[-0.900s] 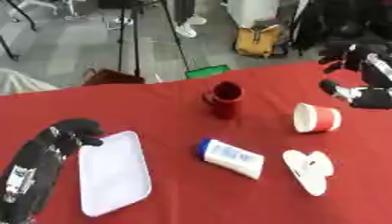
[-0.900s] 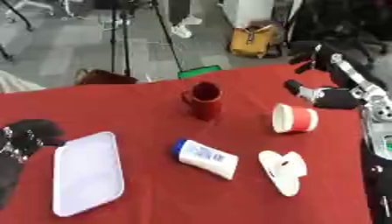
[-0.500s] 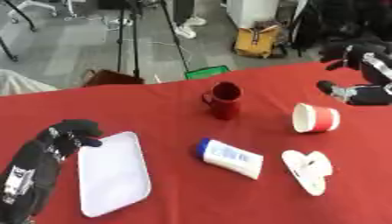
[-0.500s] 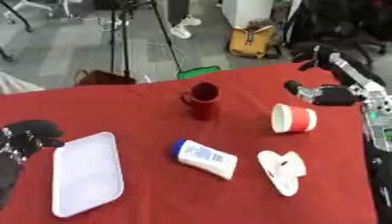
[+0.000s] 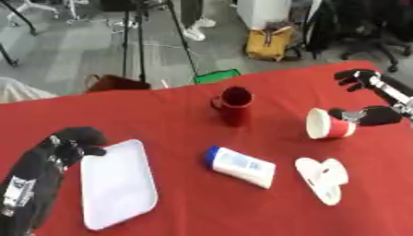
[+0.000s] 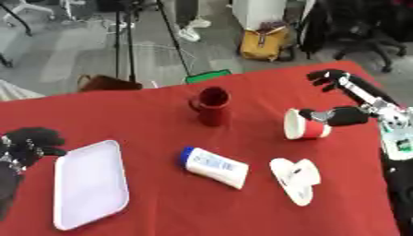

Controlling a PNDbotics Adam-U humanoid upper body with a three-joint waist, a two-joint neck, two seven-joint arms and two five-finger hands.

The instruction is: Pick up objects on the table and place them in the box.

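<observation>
A dark red mug (image 5: 234,105) stands upright at the middle of the red table (image 5: 177,129). A red-and-white paper cup (image 5: 329,129) lies on its side to the right. My right hand (image 6: 348,99) is open above the cup, thumb over its upper side and fingers spread above; touching or apart cannot be told. A white bottle with a blue cap (image 5: 239,166) lies in front of the mug. A white flat object (image 5: 321,178) lies at the front right. A white tray (image 5: 117,183) sits at the left. My left hand (image 5: 74,140) is curled at the tray's far left corner, holding nothing.
Beyond the table's far edge is a grey floor with a tripod (image 5: 137,41), a yellow bag (image 5: 272,44), a green item (image 5: 216,76) and office chairs (image 5: 363,32). A person's legs stand at the top.
My right hand has come down and left, closer to the paper cup's base. The view has shifted slightly. The left hand and the other objects have not moved.
</observation>
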